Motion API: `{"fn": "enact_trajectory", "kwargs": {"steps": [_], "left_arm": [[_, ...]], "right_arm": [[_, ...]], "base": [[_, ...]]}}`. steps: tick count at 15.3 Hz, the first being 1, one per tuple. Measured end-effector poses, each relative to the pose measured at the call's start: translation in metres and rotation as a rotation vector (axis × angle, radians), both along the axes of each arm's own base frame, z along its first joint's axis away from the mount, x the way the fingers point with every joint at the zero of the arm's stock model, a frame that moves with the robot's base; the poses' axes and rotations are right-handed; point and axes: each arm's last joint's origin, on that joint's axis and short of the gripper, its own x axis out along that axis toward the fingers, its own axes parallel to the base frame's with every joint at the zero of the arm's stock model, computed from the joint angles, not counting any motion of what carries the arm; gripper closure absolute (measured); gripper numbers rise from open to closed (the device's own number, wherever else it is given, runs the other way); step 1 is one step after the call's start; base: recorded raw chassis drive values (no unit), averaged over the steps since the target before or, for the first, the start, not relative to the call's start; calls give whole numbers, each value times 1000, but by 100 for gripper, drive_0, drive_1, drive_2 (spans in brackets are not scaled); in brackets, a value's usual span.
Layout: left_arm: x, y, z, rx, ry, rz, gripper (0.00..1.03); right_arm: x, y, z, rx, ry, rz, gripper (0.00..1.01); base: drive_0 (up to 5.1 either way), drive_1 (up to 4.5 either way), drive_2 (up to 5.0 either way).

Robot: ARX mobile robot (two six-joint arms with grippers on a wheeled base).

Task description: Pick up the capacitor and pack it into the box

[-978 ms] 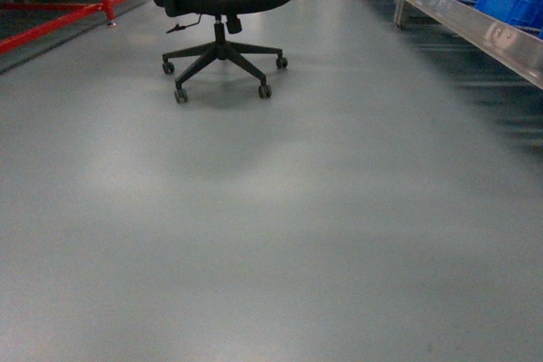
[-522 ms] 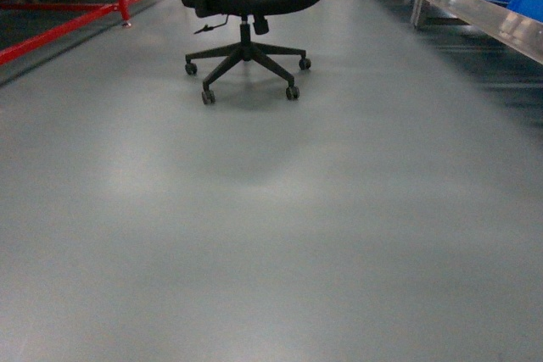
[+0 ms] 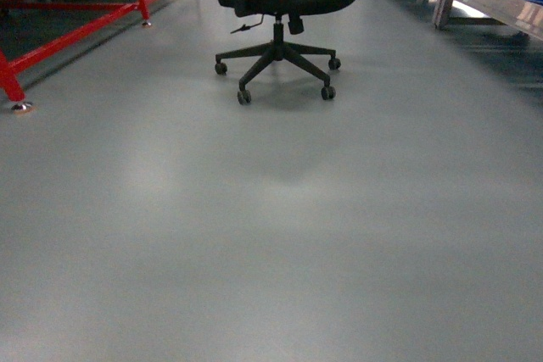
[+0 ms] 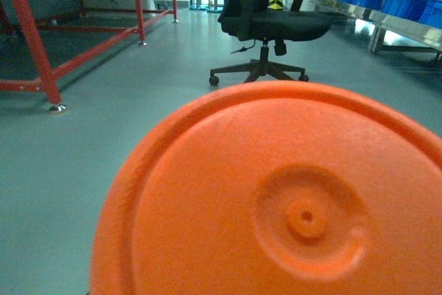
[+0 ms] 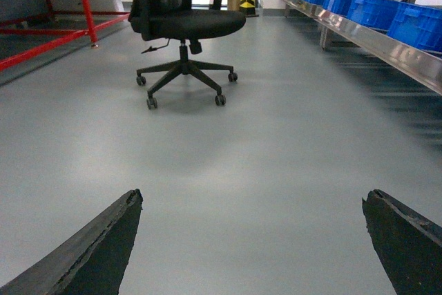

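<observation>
Rightward across the head view, the office chair [image 3: 276,6] and red frame [image 3: 76,27] have slid. Nearest, the right hand [image 5: 252,246] hangs with fingers wide apart over the grey floor [image 5: 262,157]; an orange disc [image 4: 276,198] fills the left wrist view, held in the left hand. Farther off stand blue bins [image 5: 376,8] on a steel rack; no box or capacitor shows.

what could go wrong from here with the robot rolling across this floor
The black office chair stands ahead with its wheeled legs spread; driving on straight could clip them. The red frame has a foot at floor level on the left. An orange disc fills most of the left wrist view, so that camera sees little.
</observation>
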Motion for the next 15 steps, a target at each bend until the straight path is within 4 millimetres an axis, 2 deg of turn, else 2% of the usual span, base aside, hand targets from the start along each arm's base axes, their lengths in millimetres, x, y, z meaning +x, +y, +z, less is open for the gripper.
{"fn": "enact_trajectory", "kwargs": {"steps": [15], "left_arm": [[0, 0, 0, 0, 0, 0, 60]], "right_arm": [[0, 0, 0, 0, -2, 0, 3]], "base": [[-498, 248, 248]]}}
